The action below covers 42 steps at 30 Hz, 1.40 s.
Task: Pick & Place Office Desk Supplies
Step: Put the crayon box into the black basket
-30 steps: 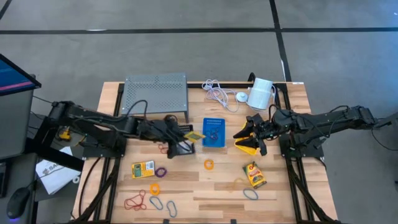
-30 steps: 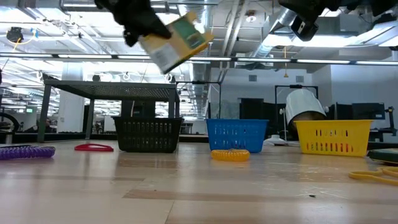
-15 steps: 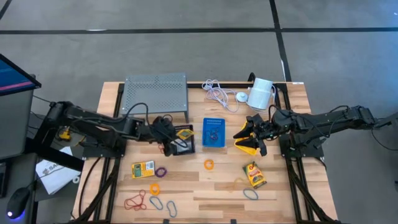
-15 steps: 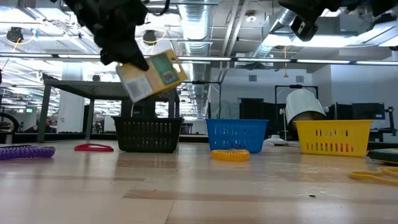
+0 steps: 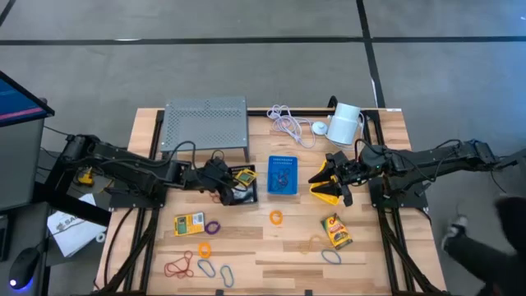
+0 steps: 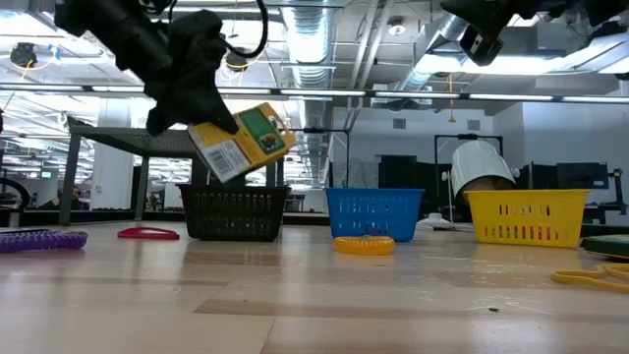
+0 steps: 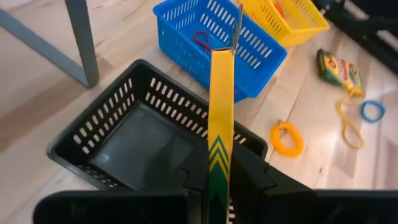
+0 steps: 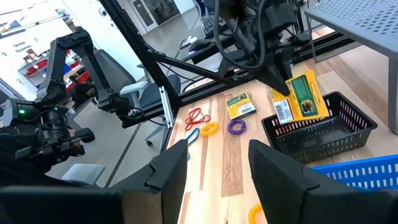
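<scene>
Wooden table (image 5: 370, 263): left jaws pinching yellow packet (image 6: 241, 144), now lower over black bin (image 6: 234, 212)

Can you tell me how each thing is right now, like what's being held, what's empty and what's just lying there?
left gripper: shut on the yellow card packet
yellow card packet: held tilted in the air over the black bin
black bin: upright, empty
blue bin: upright, a red loop inside
yellow bin: upright on the table
right gripper: open, holding nothing, over the yellow bin
orange loop: lying loose on the table
</scene>
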Available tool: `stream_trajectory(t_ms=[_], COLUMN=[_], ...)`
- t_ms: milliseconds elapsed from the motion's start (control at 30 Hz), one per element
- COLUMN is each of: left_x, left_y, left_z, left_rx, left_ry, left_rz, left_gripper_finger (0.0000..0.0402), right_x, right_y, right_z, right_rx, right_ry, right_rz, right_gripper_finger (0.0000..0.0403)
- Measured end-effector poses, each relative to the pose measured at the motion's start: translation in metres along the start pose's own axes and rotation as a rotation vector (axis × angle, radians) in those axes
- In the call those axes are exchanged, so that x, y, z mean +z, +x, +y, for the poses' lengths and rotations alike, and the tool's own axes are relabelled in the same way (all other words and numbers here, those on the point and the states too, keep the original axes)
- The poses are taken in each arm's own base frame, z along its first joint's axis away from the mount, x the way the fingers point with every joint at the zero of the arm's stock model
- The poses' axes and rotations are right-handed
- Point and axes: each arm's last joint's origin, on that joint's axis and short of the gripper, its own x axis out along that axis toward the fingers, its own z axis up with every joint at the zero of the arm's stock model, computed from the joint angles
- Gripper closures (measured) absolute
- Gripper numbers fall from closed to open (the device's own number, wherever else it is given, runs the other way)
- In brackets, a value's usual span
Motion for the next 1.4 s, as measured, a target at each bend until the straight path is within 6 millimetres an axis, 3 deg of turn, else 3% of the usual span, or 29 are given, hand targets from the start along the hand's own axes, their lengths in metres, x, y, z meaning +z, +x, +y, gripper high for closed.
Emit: stream_trajectory(t_ms=[567, 1033, 1400], left_x=[-0.021, -0.020, -0.021], left_y=[0.038, 0.037, 0.037], left_z=[0.000, -0.001, -0.001], left_rx=[0.006, 0.003, -0.027], left_ry=[-0.068, -0.091, -0.097], left_rz=[0.028, 0.026, 0.058], left_gripper_finger=[0.0363, 0.0358, 0.0299], right_x=[-0.002, -0.005, -0.005], right_y=[0.000, 0.001, 0.001], right_z=[-0.001, 0.006, 0.006], right_rx=[-0.007, 0.027, 0.028], right_ry=[0.002, -0.006, -0.006], right_rz=[0.019, 0.038, 0.034], right_gripper_finger=[0.0237, 0.0237, 0.0237])
